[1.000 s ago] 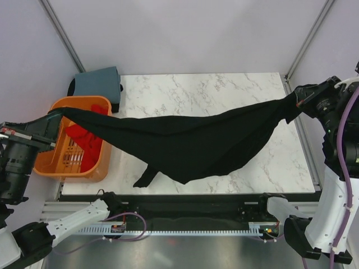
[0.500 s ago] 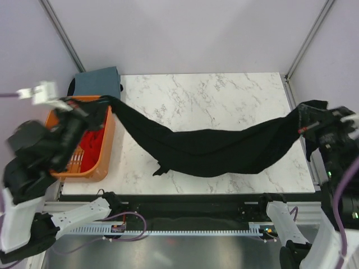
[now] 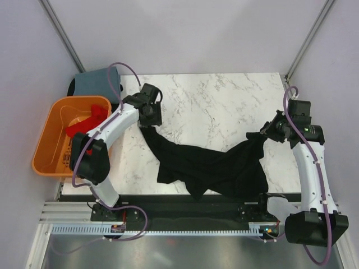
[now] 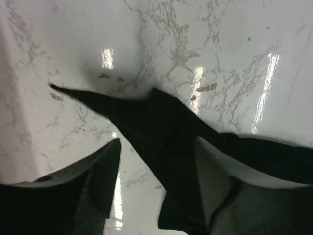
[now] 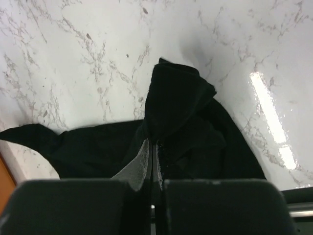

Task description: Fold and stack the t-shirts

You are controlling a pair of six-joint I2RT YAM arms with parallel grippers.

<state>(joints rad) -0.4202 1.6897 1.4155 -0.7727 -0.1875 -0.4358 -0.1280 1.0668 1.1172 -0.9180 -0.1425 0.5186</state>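
Note:
A black t-shirt [image 3: 213,165] lies crumpled in a loose band across the near half of the marble table [image 3: 224,98]. My left gripper [image 3: 150,119] hangs open just above the shirt's left end. In the left wrist view the cloth [image 4: 166,127] lies on the marble between the spread fingers [image 4: 98,171] of this gripper [image 4: 156,164], and neither finger presses on it. My right gripper [image 3: 268,132] is shut on the shirt's right end. The right wrist view shows that gripper [image 5: 152,156] pinching a bunched fold of the black cloth [image 5: 181,98] low over the table.
An orange basket [image 3: 47,151] stands on the table's left end with a red t-shirt [image 3: 84,120] in it. A folded blue-grey shirt [image 3: 98,83] sits at the back left corner on something black. Frame posts rise at both back corners.
Both arms swung inward and down, so the black shirt went from stretched in the air to lying on the table. The left gripper opened and let go of its corner.

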